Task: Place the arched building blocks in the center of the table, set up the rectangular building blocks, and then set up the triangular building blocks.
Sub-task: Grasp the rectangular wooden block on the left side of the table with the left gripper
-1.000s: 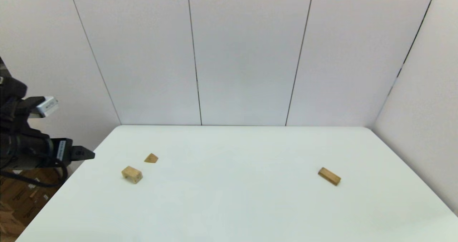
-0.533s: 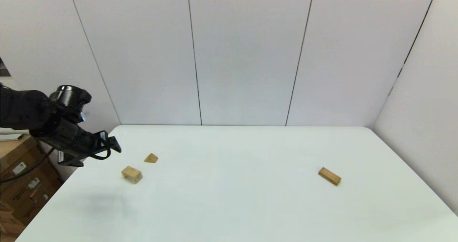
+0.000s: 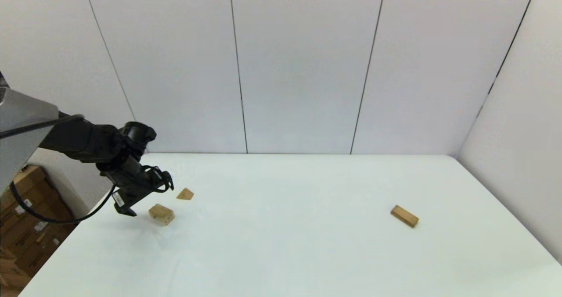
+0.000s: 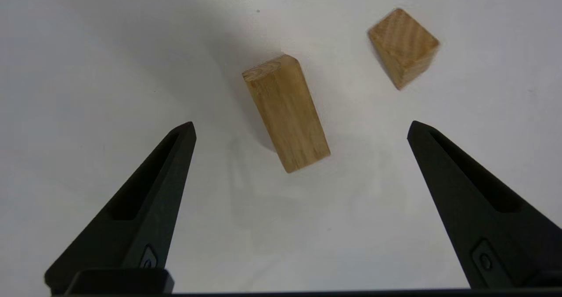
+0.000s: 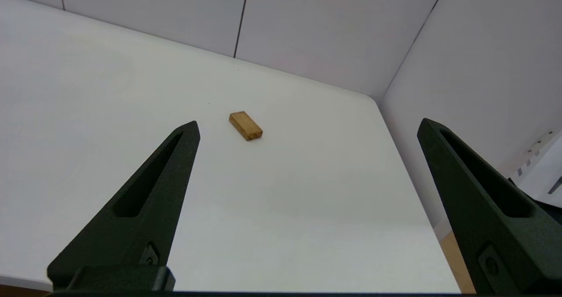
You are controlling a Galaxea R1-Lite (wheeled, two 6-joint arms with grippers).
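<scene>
A large white matte table with rounded corners fills the lower half of the head view, backed by plain pale wall panels; stacked cardboard boxes are seen past its edge at lower left.

In the left part of that view the left gripper hangs over the table, fingers spread wide and holding nothing. The chunky light-wood arched block lies just beside and below it, toward lower right. In the left wrist view the arched block sits between and beyond the two open fingers, its long axis running roughly along the reach and slightly skewed, so the jaws would be expected to close across its narrow width. The left arm is clearly the nearer one.

A little farther back, the small striped-grain triangular wooden wedge rests close to the arched block, not touching it.

At mid-right lies the flat oblong wooden bar, well apart. The right gripper is also open and empty, the bar lying well ahead of it.
</scene>
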